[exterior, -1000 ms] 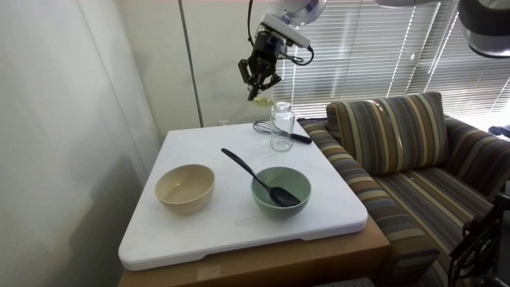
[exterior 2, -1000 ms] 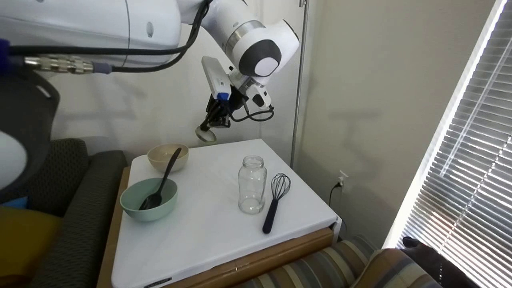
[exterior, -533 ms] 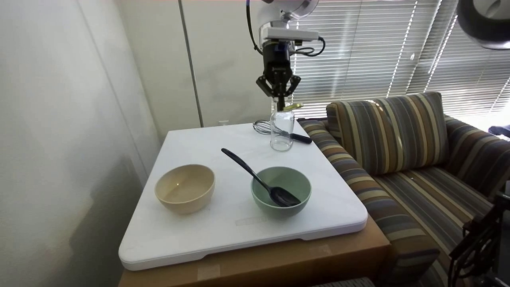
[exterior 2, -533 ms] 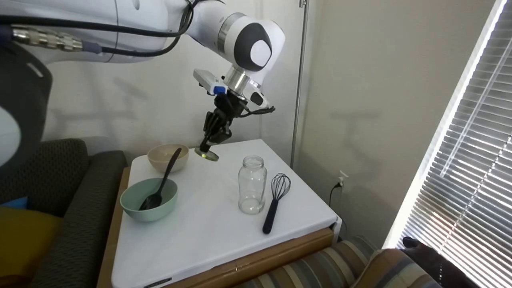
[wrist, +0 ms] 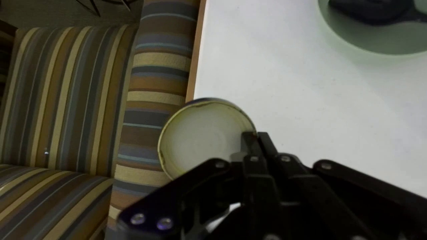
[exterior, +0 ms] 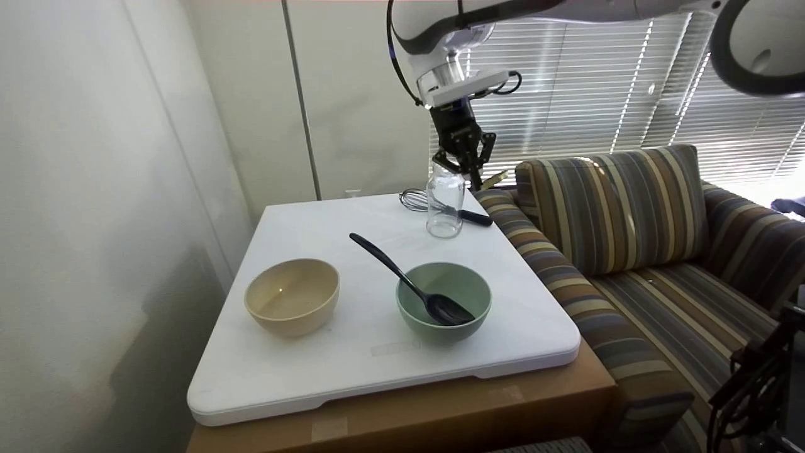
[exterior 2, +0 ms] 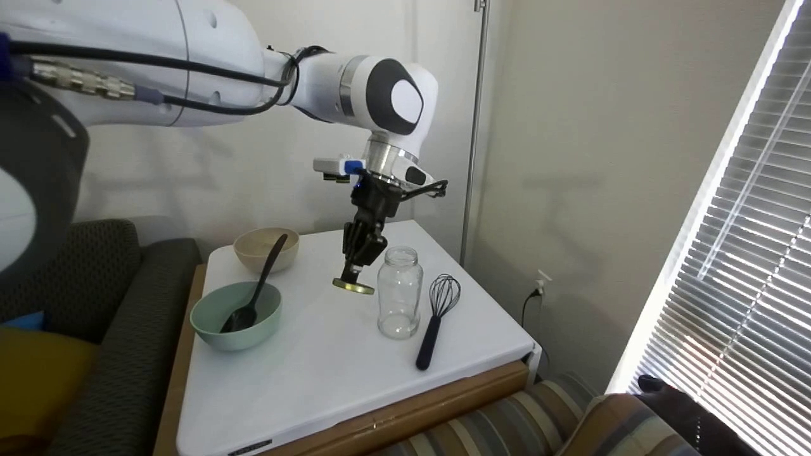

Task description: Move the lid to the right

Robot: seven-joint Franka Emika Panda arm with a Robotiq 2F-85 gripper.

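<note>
- The pincer is clamped on the rim of the lid, one fingertip set inside, the other outside.
- The lid is held tilted in the air, apart from the glass jar.
- In the wrist view, the edge of the table and the striped armchair are partly hidden by the lid.
- A wide stretch of table is seen between the glass jar and the green bowl.

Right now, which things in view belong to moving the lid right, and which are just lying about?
For the job:
jar lid
hand, gripping its rim

Just lying about:
open glass jar
black-handled whisk
green bowl
black serving spoon, resting in that bowl
beige bowl
</note>
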